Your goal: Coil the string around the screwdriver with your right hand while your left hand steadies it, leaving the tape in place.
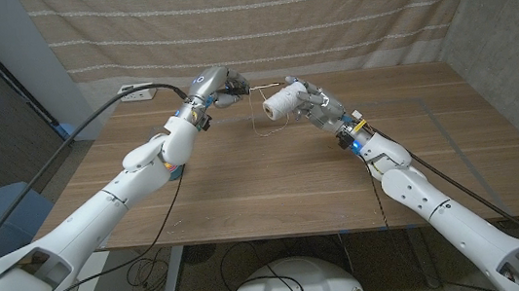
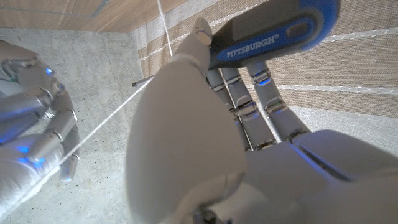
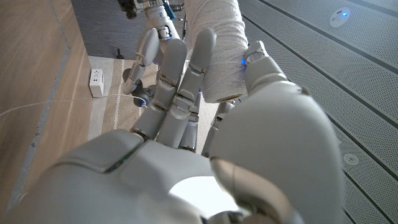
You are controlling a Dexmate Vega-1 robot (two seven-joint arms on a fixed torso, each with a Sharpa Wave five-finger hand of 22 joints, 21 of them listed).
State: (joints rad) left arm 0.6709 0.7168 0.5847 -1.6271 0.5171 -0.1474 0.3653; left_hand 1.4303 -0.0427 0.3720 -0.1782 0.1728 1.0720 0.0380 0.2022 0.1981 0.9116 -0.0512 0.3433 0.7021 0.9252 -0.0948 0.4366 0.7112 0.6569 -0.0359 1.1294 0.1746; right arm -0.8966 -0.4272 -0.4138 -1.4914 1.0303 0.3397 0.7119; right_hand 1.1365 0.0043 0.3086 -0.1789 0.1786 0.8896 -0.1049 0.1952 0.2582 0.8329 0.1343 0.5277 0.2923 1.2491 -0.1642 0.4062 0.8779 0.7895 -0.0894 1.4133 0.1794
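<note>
My left hand (image 1: 216,84) is raised over the far middle of the table and grips a screwdriver (image 2: 273,34) by its blue and grey handle. The thin metal shaft (image 1: 244,90) points toward my right hand. That right hand (image 1: 311,98) holds a white spool of string (image 1: 278,105) close to the shaft tip. A thin string (image 2: 106,121) runs taut from the spool to the shaft, and a slack loop (image 1: 259,126) hangs toward the table. In the right wrist view the spool (image 3: 217,50) sits between my fingers (image 3: 177,81).
The wooden table (image 1: 273,178) stretches out in front of both hands. A small blue object (image 1: 176,172) lies on it under my left forearm. A striped curtain (image 1: 255,19) hangs behind, and a wall outlet (image 1: 137,93) is at the back left.
</note>
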